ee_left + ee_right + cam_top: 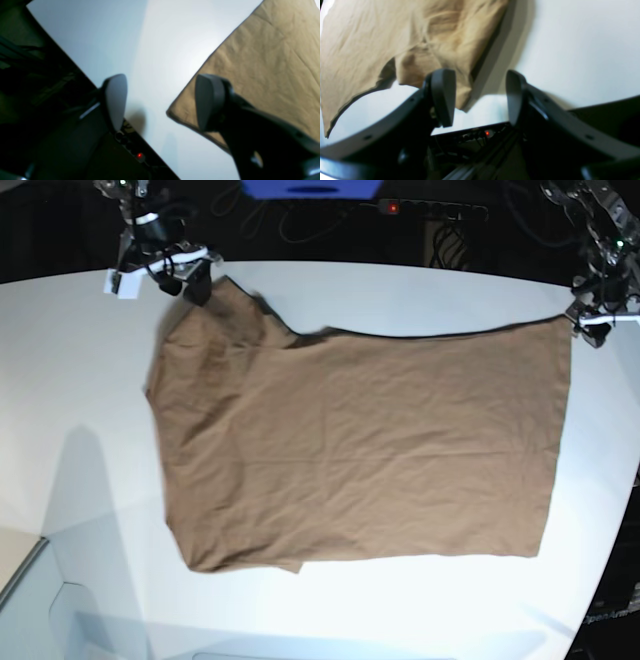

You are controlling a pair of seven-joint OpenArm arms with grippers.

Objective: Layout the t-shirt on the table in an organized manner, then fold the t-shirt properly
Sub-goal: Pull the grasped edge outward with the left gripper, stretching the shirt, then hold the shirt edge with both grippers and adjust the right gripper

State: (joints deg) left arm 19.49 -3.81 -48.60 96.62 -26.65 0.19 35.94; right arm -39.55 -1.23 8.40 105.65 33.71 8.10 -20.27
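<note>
The brown t-shirt [360, 450] lies spread fairly flat on the white table [80, 380], with some bunching at its top left. My left gripper [597, 320] is open just off the shirt's top right corner. In the left wrist view [162, 102] one finger hovers over that corner of the shirt [262, 62] and the other over bare table [162, 37]. My right gripper [187, 280] is open at the shirt's top left. In the right wrist view [480, 97] rumpled, blurred fabric [395, 37] lies beside the left finger, with table [582, 50] to the right.
The table's curved far edge runs just behind both grippers. Beyond it is a dark floor with cables and a power strip with a red light [392, 207], also in the wrist views [140, 155] [487, 133]. A blue object [310, 188] sits at the back.
</note>
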